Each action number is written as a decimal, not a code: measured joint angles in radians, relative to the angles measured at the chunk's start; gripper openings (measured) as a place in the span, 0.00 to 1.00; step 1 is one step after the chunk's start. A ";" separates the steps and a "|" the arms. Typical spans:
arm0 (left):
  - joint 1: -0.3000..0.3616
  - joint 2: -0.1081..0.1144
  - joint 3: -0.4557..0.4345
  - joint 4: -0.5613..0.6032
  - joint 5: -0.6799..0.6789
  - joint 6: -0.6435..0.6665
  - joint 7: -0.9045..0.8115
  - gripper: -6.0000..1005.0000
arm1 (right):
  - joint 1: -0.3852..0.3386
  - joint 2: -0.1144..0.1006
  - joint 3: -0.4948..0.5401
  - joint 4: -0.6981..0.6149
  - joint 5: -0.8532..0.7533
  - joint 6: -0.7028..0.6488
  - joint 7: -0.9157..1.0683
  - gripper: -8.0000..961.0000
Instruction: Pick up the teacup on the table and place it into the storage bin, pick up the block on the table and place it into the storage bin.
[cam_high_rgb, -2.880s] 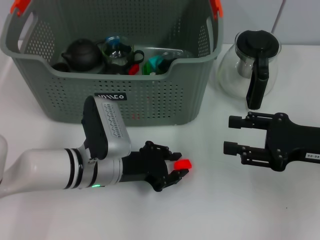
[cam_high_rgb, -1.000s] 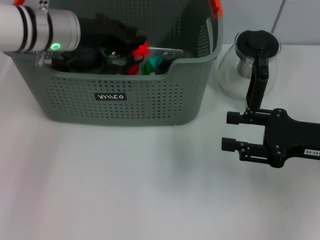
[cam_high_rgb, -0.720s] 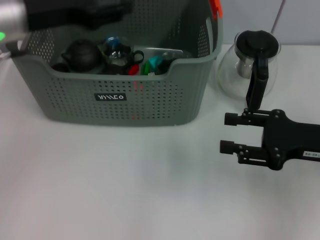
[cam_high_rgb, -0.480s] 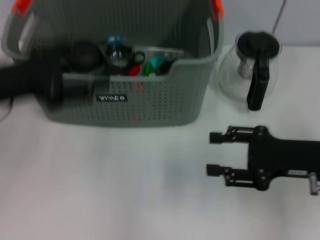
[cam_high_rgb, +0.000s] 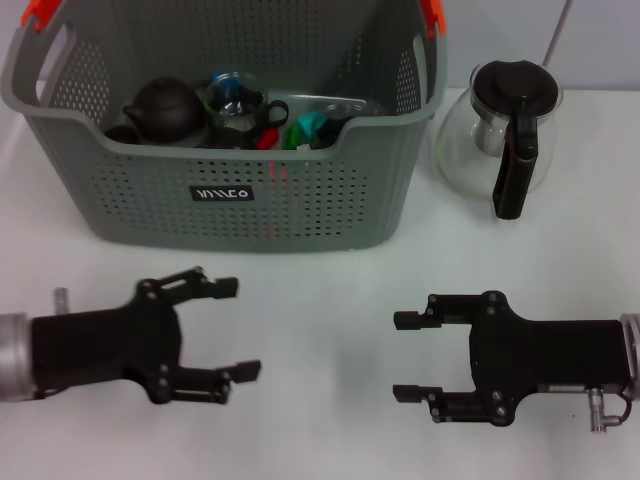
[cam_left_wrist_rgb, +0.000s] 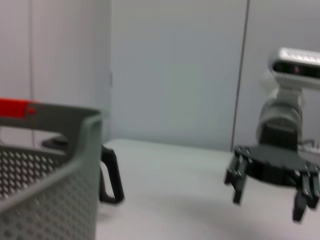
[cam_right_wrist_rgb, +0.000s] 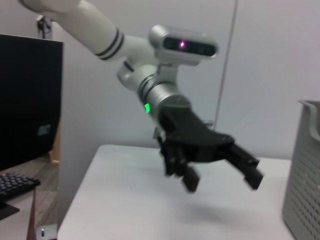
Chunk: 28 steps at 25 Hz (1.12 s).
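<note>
The storage bin (cam_high_rgb: 300, 190) stands at the far left-centre of the white table (cam_high_rgb: 330, 300), and both end effectors hang low over the bare table in front of it, well clear of its front wall. Inside the bin, toward its rear left, lie a dark round teapot (cam_high_rgb: 165, 108), a small glass cup (cam_high_rgb: 232, 97), and beside them a red piece (cam_high_rgb: 268, 138) and a green piece (cam_high_rgb: 308, 128); which of these is the block is hard to say.

The left end effector (cam_high_rgb: 228, 328) is spread wide and holds nothing, pointing toward the middle of the table. The right end effector (cam_high_rgb: 405, 355) faces it from the other side, also wide and empty.

Half a second ago the left arm was a dark blur across the bin's front-left corner; it has since moved out in front of the bin. The right arm has slid nearer and lower.

To the right of the bin, apart from it, stands a glass teapot (cam_high_rgb: 500, 130) with a black handle and lid.
</note>
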 joint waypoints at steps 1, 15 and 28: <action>-0.008 -0.002 0.001 0.008 0.015 -0.010 0.003 0.92 | -0.002 -0.001 0.000 0.001 0.000 0.003 0.007 0.72; -0.109 0.000 0.004 0.017 0.131 -0.034 -0.071 0.93 | -0.028 -0.008 0.044 0.011 -0.005 0.045 0.077 0.72; -0.122 -0.031 0.065 0.020 0.131 -0.042 -0.061 0.93 | -0.042 -0.004 0.038 0.025 -0.006 0.050 0.078 0.72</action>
